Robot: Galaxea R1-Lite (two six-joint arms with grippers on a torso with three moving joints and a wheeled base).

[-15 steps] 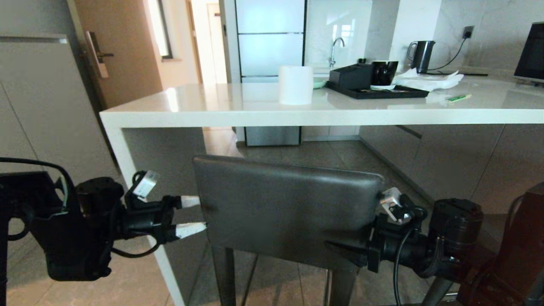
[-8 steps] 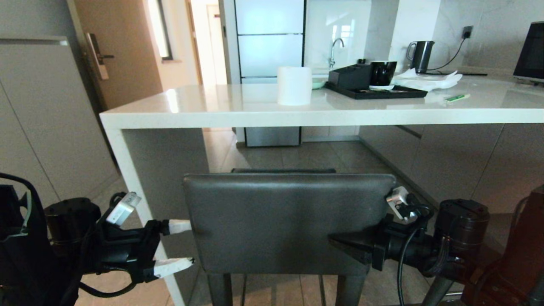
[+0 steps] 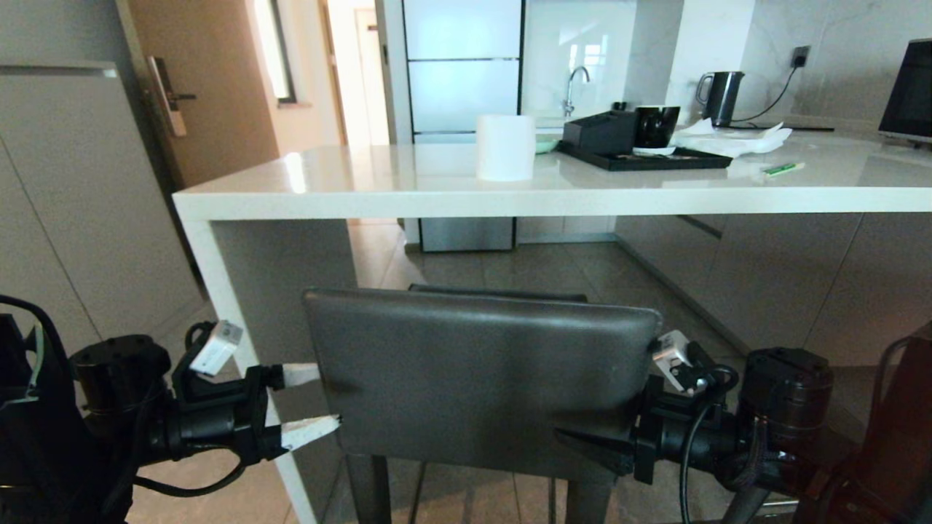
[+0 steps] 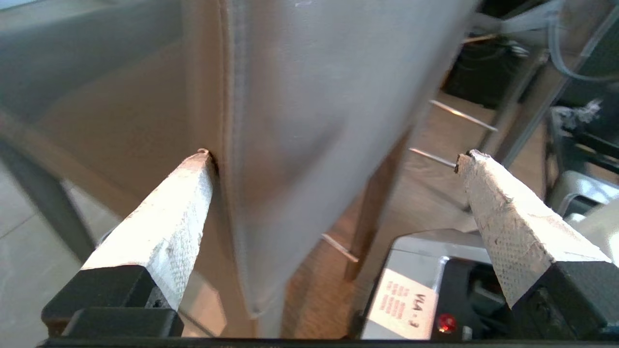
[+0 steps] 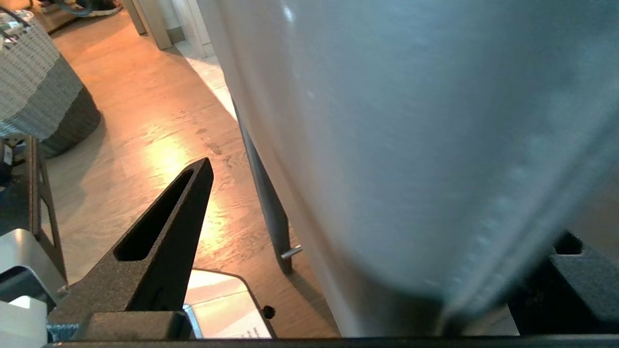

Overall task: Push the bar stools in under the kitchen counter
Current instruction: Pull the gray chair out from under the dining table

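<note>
While the bar stool (image 3: 480, 371) stands just before the kitchen counter (image 3: 553, 193), its dark grey leather backrest fills the lower middle of the head view, at about 6 o'clock from the white paper roll (image 3: 505, 146) on the slab. The seat edge shows just above the backrest top, toward 12 o'clock, beneath the counter's front lip.

The left gripper (image 3: 309, 402) sits at 9 o'clock of the backrest, its white-wrapped fingers (image 4: 167, 227) spread wide — one tip lies against the backrest's side edge in the left wrist view, the other stands well clear in open air. Nothing is pinched between them.

The right gripper (image 3: 604, 447) is at the backrest's 4 o'clock corner. Its black fingers (image 5: 159, 241) straddle that corner: one lies on the near face, the other behind the padding — whether they squeeze the leather or merely bracket it I cannot tell.

Further along the counter top, toward 3 o'clock of the roll, a black tray (image 3: 648, 159) carries a dark mug (image 3: 657, 125); a black kettle (image 3: 721, 96) stands at 2 o'clock, and a green pen (image 3: 785, 169) lies near the front edge. The stool's slim legs (image 3: 368, 487) run down out of view.
</note>
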